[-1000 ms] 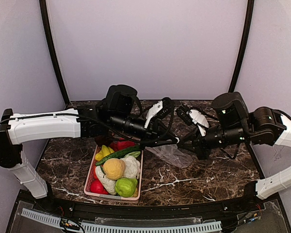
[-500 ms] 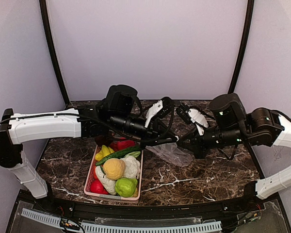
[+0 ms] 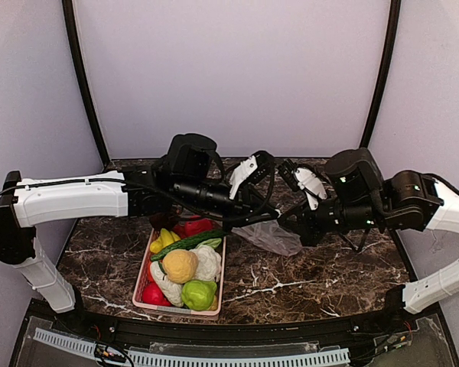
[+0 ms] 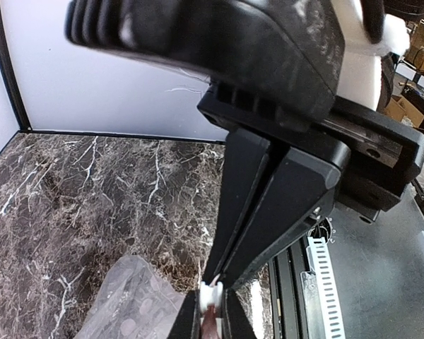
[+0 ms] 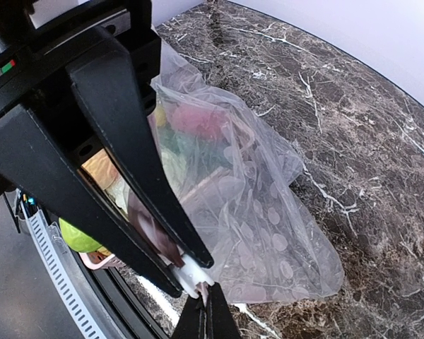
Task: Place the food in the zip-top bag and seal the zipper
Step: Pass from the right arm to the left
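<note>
The zip-top bag (image 3: 271, 235) hangs clear and dotted between both grippers at mid-table, its lower part on the marble. My left gripper (image 3: 278, 217) is shut on the pinkish zipper (image 4: 208, 328) strip at the bag's mouth. My right gripper (image 3: 292, 222) is shut on the thin end of that strip, tip to tip with the left. The bag also shows in the right wrist view (image 5: 268, 212) and the left wrist view (image 4: 127, 304). The food lies in the pink basket (image 3: 176, 308): banana (image 3: 164, 238), cucumber (image 3: 185, 242), yellow-orange ball (image 3: 179, 265), cauliflower (image 3: 208, 262), green fruit (image 3: 198, 294).
The basket stands left of the bag, under the left arm. Dark marble table (image 3: 321, 267) lies right of the bag and in front of it. A black rail and a slotted strip (image 3: 214, 357) run along the near edge. Black poles stand at the back corners.
The right arm has shifted a little left, toward the left gripper. The held bag edge has risen slightly. The left arm and the basket have barely moved.
</note>
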`<state>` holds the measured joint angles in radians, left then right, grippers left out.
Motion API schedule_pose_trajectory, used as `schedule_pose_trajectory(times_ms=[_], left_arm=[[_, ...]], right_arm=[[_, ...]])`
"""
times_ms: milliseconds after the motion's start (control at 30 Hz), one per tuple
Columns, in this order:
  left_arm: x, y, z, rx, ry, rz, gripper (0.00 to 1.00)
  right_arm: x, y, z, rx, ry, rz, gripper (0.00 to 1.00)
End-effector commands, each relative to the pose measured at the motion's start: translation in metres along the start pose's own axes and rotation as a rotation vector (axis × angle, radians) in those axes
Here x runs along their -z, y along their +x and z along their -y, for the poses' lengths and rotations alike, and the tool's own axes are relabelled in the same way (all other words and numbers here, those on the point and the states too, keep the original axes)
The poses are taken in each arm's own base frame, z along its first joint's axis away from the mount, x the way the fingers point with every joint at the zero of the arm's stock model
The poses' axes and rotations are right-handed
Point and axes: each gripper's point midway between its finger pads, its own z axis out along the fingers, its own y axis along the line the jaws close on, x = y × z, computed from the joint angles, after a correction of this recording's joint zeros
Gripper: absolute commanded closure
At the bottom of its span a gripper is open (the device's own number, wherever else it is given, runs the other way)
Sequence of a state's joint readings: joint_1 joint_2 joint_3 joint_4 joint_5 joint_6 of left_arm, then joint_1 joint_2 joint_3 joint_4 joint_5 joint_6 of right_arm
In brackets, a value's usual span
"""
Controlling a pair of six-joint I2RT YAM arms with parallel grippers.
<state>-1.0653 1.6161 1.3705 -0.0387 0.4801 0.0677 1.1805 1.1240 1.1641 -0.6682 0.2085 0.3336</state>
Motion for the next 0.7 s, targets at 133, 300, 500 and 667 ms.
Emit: schedule_pose_trajectory(times_ms=[133, 300, 500, 667], left_arm=[[0.005, 0.012, 0.011, 0.011, 0.023, -0.055, 0.99], [0.006, 0.014, 0.009, 0.007, 0.014, -0.069, 0.99], [0.007, 0.018, 0.008, 0.003, 0.005, -0.088, 0.99], [0.008, 0.024, 0.008, -0.012, 0.001, -0.124, 0.99]], right_arm=[[0.005, -0.015, 0.04, -0.105, 0.168, 0.077, 1.0], [0.009, -0.016, 0.049, -0.127, 0.203, 0.088, 1.0], [0.006, -0.01, 0.058, -0.115, 0.256, 0.06, 1.0], [-0.001, -0.005, 0.063, -0.039, 0.301, 0.01, 1.0]])
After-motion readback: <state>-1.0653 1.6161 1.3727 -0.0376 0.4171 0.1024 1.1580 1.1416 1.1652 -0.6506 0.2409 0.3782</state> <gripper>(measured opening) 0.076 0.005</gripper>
